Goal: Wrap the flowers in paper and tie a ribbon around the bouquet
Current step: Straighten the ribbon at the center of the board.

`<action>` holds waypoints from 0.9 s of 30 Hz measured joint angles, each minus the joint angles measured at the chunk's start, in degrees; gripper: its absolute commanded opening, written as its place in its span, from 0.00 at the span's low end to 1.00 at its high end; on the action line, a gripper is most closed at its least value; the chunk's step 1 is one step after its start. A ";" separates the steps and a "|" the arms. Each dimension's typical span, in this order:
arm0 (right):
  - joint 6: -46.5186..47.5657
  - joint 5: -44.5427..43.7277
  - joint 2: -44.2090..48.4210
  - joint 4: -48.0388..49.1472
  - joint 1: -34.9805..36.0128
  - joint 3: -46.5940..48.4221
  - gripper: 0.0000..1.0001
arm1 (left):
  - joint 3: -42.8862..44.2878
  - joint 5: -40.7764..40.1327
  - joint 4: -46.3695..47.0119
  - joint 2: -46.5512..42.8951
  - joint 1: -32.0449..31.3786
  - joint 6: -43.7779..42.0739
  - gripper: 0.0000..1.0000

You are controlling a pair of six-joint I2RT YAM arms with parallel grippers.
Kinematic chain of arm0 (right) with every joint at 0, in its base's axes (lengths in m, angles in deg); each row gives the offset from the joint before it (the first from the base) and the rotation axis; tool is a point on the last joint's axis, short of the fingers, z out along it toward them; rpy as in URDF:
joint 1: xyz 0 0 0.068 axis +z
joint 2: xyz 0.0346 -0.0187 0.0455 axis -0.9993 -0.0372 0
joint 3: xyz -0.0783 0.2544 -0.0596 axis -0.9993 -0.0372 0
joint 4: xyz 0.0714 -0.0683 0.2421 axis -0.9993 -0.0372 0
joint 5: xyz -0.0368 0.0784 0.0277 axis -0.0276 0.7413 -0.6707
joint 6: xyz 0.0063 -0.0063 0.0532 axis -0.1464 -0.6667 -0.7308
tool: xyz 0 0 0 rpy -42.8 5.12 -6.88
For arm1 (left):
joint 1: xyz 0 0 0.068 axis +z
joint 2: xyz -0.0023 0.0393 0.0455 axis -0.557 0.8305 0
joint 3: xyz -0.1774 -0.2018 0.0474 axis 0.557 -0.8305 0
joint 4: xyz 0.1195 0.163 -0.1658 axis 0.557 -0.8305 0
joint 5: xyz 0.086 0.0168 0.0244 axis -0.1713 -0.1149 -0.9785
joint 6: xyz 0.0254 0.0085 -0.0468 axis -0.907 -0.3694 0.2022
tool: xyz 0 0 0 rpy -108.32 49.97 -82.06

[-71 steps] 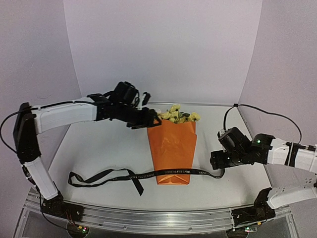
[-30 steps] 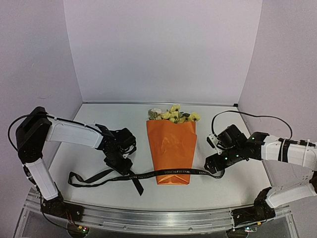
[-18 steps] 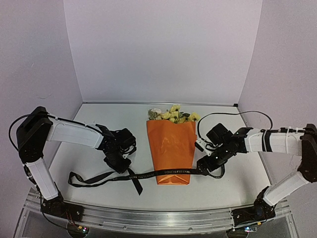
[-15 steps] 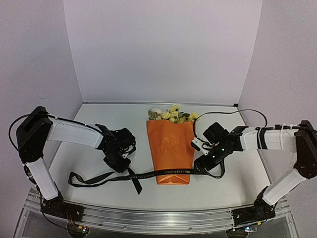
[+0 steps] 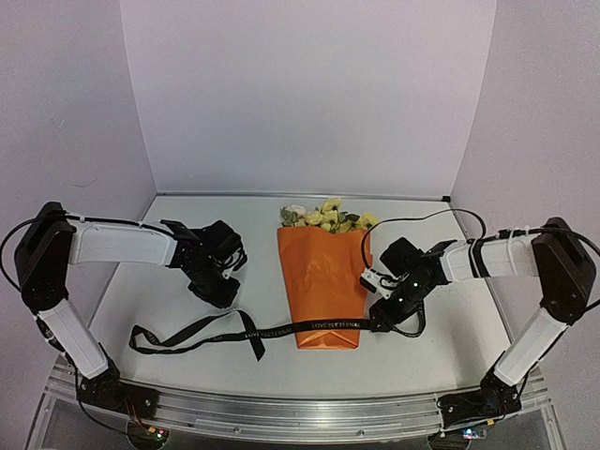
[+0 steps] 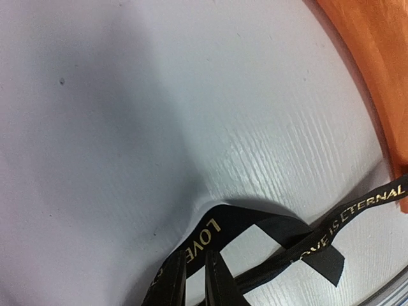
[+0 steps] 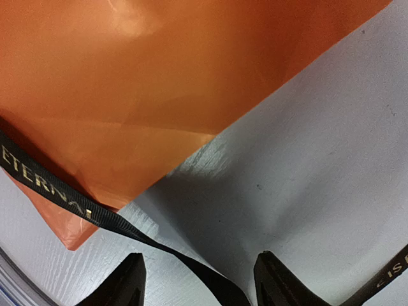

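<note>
Ribbon (image 5: pixel 319 326): one, left claw (image 5: pixel 221 298) shut and empty above it; right claw (image 7: pixel 203 284) spread astride it; one bouquet (image 5: pixel 323 272).

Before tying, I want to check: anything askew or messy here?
The ribbon only lies across the lower end of the bouquet, untied; left of it, it doubles back on itself, a short tail sticking out. Nothing looks torn.

A white painted surface (image 5: pixel 169 272), faintly wood-grained, spreads beneath and around the jaws. Beyond them rises a plain pale-lilac back wall (image 5: pixel 309 94), with matching side walls (image 5: pixel 66 103) outboard of each. A metal rail (image 5: pixel 281 412) edges the near side. The light is soft and even.
</note>
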 measured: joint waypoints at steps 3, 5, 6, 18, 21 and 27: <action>-2.04 0.70 -0.17 0.15 0.00 -1.13 0.38 | 0.87 -0.33 0.02 -1.04 2.03 1.28 0.12; -3.03 0.78 -0.07 0.39 0.00 -2.05 0.23 | 1.21 -0.97 0.00 -1.68 3.58 2.49 0.11; -3.53 0.70 0.27 0.51 0.00 -2.47 0.16 | 1.29 -1.37 -0.03 -2.14 4.53 3.17 0.11; -7.18 -1.43 4.53 -0.41 0.00 -5.66 0.03 | 1.07 2.97 0.56 -6.49 9.43 3.26 0.39; -7.71 -1.45 4.53 -0.51 0.00 -5.64 0.02 | 0.33 4.73 0.52 -5.02 7.45 2.16 0.43; -8.24 -1.74 4.58 -0.73 0.00 -5.67 0.02 | -0.25 5.12 0.06 -1.34 1.96 0.70 0.45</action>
